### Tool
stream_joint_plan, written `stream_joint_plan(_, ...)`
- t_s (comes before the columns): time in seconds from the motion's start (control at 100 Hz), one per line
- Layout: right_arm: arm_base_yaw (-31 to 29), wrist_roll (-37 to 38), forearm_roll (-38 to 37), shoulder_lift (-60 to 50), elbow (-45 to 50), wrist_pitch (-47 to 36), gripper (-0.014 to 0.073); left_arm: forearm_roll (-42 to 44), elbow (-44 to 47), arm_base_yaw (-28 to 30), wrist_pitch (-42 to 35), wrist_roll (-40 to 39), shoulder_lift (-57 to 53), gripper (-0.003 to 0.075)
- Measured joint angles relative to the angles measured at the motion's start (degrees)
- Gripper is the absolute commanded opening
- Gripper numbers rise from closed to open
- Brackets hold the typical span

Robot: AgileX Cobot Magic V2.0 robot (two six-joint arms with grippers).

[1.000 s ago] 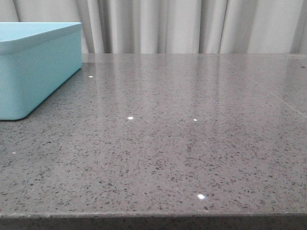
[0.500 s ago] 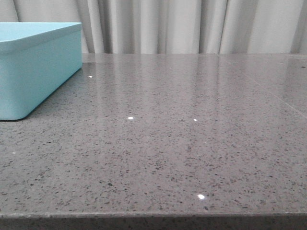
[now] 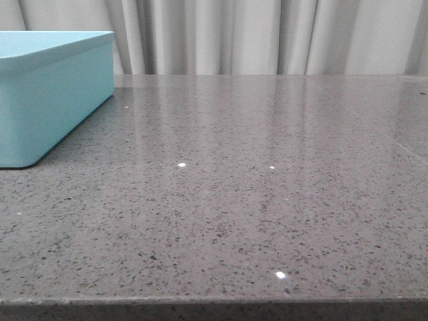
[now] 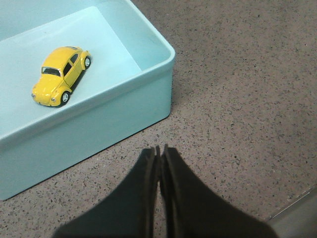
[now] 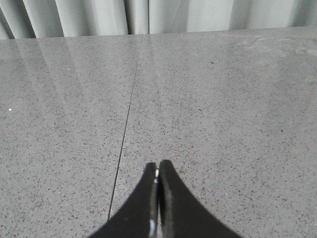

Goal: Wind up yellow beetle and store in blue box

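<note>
Inside the blue box [image 4: 148,94], cut off at frame edge, sits the yellow beetle [image 4: 60,75]; both claws pressed together.

Both the left gripper [image 4: 159,148] and right gripper [image 5: 158,166] have fingers pressed together.

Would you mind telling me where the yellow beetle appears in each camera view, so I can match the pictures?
Front view: not visible; only the outer wall of the blue box shows at the left edge, its inside hidden.
Left wrist view: the yellow beetle sits upright on the floor of the box, apart from its walls.
Right wrist view: not in it; only the grey table and curtain.
Shared landmark: the blue box, in the front and left wrist views.
</note>
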Motion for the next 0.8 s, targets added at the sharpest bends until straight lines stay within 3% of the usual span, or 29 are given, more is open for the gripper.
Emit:
stream_joint_plan(0.56,0.0,0.0,0.0,0.0,0.0,0.1,-0.0068,-0.1,1.0,0.0,-1.2,0.0,-1.5,-0.0019)
stream_joint_plan(0.66,0.0,0.0,0.0,0.0,0.0,0.1,-0.0068,0.9,3.9,0.0,-6.0,0.0,-4.2,-0.0019)
stream_joint_plan(0.8,0.0,0.0,0.0,0.0,0.0,0.1,-0.0068,2.2,11.5,0.3,-19.8,-0.1,-8.8,-0.0019)
